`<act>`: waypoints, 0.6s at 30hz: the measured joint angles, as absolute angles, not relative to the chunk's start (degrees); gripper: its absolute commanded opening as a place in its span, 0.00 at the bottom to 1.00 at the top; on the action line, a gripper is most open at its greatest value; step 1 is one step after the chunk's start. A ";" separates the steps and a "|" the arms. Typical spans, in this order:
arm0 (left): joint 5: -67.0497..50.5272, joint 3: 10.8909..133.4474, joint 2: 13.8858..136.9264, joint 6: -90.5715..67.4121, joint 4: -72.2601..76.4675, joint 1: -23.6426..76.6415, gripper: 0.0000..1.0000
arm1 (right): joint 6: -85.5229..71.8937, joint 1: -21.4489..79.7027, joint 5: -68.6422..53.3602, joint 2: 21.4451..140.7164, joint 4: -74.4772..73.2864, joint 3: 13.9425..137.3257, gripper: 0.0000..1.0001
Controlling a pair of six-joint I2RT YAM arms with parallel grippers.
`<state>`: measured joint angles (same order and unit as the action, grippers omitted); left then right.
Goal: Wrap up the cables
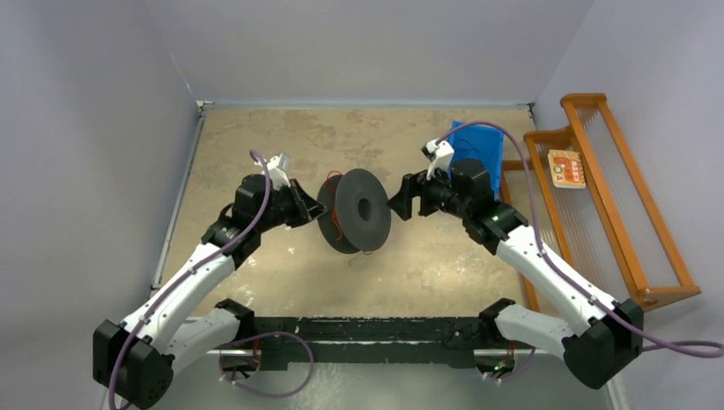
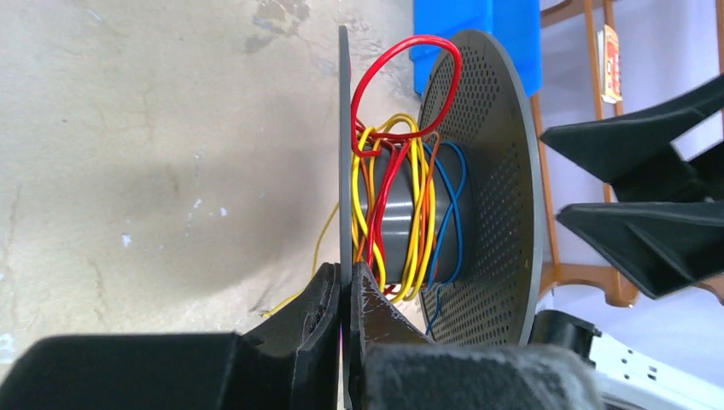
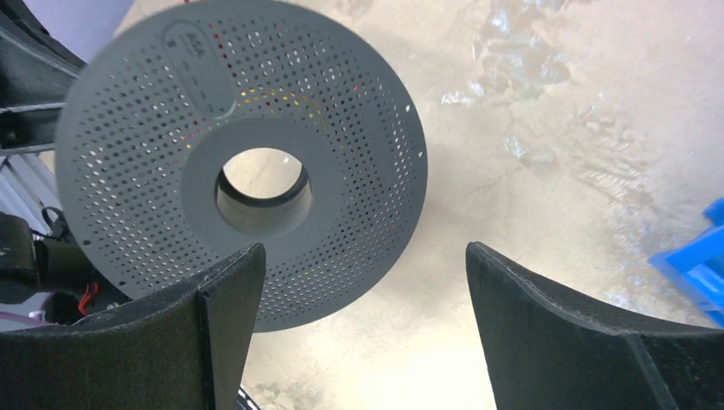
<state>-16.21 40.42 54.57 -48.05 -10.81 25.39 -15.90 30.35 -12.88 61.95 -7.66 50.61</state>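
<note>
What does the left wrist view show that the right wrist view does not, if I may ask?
Only the left wrist view shows the cables plainly: red, yellow, orange and blue strands looped around the core of the spool, one red loop bulging outward, with the left gripper pinched shut on the near flange. Only the right wrist view shows the far flange's perforated face and centre hole head-on. Both show the spool, the right gripper with its fingers open, the blue bin and the table.
</note>
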 measured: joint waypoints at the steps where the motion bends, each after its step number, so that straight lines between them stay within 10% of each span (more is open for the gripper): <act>1: -15.62 40.95 54.50 -47.48 -11.79 25.39 0.00 | -15.77 30.35 -12.47 61.36 -8.03 51.22 0.89; 18: -3.46 60.23 54.94 -35.16 -32.25 25.41 0.00 | -15.31 30.33 11.57 60.95 -17.37 60.03 0.91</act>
<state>-3.46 60.23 54.94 -35.16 -32.25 25.41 -15.31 30.33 11.57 60.95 -17.37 60.03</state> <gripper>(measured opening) 0.029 0.919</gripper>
